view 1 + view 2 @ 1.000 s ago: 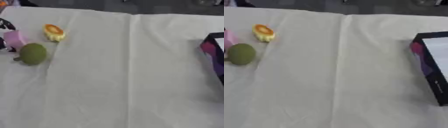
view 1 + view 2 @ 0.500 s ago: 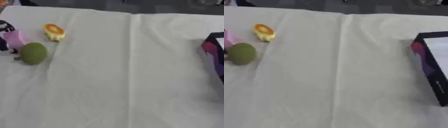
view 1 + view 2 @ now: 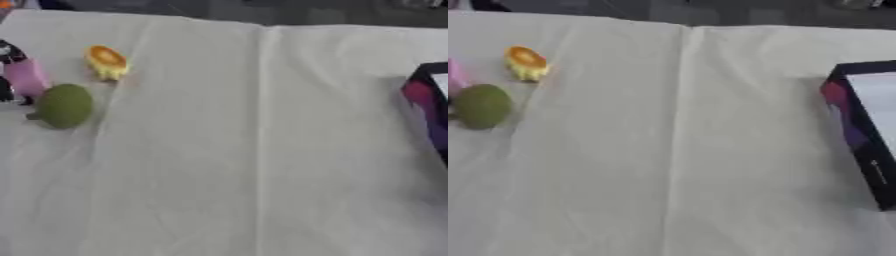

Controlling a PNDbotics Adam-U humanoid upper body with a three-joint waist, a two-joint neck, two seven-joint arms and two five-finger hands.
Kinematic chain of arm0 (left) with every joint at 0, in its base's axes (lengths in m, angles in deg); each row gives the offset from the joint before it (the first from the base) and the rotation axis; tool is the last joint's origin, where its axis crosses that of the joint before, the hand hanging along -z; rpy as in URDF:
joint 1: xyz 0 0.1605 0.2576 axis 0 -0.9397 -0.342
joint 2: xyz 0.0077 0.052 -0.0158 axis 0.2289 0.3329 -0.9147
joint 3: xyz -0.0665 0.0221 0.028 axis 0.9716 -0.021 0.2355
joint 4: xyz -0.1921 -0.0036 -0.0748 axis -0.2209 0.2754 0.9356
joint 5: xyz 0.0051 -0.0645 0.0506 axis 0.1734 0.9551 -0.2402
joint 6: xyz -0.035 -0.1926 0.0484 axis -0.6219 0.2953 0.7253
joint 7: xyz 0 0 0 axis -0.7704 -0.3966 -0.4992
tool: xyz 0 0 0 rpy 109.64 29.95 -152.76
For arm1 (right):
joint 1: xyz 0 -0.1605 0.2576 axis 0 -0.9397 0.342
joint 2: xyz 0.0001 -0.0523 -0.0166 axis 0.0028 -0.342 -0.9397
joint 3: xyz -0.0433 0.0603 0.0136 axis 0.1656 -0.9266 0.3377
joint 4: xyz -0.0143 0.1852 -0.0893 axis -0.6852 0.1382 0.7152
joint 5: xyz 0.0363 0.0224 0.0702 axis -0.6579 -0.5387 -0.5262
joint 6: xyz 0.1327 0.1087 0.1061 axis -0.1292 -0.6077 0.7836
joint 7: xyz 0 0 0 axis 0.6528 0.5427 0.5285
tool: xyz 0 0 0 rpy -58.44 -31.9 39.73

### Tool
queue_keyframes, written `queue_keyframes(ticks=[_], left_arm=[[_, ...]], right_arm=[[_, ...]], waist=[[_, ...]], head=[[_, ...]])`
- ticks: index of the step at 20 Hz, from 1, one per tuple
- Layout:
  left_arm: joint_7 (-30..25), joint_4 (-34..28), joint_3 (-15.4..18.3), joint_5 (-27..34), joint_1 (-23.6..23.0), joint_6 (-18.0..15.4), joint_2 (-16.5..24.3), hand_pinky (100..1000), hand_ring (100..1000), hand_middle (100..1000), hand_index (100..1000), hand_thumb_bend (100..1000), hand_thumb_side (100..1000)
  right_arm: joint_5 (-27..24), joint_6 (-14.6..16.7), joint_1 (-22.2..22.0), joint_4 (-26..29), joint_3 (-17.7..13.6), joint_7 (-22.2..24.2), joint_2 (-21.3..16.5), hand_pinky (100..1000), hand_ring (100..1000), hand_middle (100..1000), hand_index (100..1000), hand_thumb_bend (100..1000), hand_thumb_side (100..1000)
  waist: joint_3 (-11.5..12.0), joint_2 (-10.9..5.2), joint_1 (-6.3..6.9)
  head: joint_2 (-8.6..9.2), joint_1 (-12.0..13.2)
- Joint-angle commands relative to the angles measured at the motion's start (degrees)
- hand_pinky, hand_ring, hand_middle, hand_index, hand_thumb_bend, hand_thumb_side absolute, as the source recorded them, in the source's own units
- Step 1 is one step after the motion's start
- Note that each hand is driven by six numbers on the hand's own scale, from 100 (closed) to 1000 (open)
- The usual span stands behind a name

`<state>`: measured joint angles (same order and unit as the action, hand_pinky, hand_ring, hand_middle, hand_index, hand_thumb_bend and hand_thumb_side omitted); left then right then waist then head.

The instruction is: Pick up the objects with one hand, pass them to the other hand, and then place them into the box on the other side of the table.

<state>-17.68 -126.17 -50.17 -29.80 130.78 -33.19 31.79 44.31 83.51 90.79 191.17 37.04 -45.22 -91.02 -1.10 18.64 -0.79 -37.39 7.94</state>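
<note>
From my seat the table is covered in a pale cloth (image 3: 262,150), matt, with a pressed crease running 12 to 6 and soft wrinkles toward 8. The green fruit (image 3: 64,105) at 9 looks dull and a bit rough-skinned. The yellow-orange piece (image 3: 107,62) at 10 has a slight plastic sheen. The pink thing (image 3: 26,77) beside the green one looks like smooth plastic. Over at 3, the box (image 3: 866,135) has dark glossy walls, looks like printed card, with a pale matt inside.
</note>
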Motion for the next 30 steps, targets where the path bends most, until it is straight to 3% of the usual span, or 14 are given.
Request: queue_keyframes(ticks=[1,5,11,16,24,30], left_arm=[[-0.52,-2.19,0.03,2.57,0.81,-0.29,2.70,798,763,630,488,213,115],[-0.23,-4.34,-0.55,4.98,0.21,-0.37,3.65,786,751,613,476,198,110],[1.68,-10.08,-0.86,9.93,-1.84,-1.46,5.04,765,723,569,447,100,110],[2.45,-15.19,-1.52,14.61,-4.06,-1.38,5.75,754,709,547,437,100,124],[0.84,-22.33,-4.07,21.99,-6.11,-0.85,5.46,741,699,533,433,100,156],[-1.41,-27.01,-6.56,27.01,-7.11,-0.55,4.21,737,696,527,430,100,181]], right_arm=[[0.21,0.04,-0.09,1.16,-0.47,0.06,-1.64,678,735,838,889,210,277],[0.13,0.22,-0.39,1.16,-0.58,0.10,-2.17,678,735,838,889,208,276],[0.00,0.52,-0.49,1.16,-0.76,0.11,-2.86,680,736,839,890,201,274],[-0.30,1.06,0.61,1.16,-0.64,0.52,-4.44,683,739,841,890,198,264],[-1.47,1.33,5.37,1.16,0.29,2.71,-10.76,695,755,847,891,220,228],[-3.16,-1.51,11.38,1.16,2.17,6.01,-16.53,703,773,859,895,248,212]], waist=[[0.11,-2.06,0.07],[0.34,-2.71,0.10],[0.67,-3.28,0.00],[0.84,-3.51,-0.17],[1.09,-4.56,-0.73],[1.32,-5.36,-0.98]], head=[[-0.36,-0.37],[-0.56,-0.73],[-0.96,-2.26],[-0.96,-2.85],[-1.42,-4.04],[-1.78,-4.62]])
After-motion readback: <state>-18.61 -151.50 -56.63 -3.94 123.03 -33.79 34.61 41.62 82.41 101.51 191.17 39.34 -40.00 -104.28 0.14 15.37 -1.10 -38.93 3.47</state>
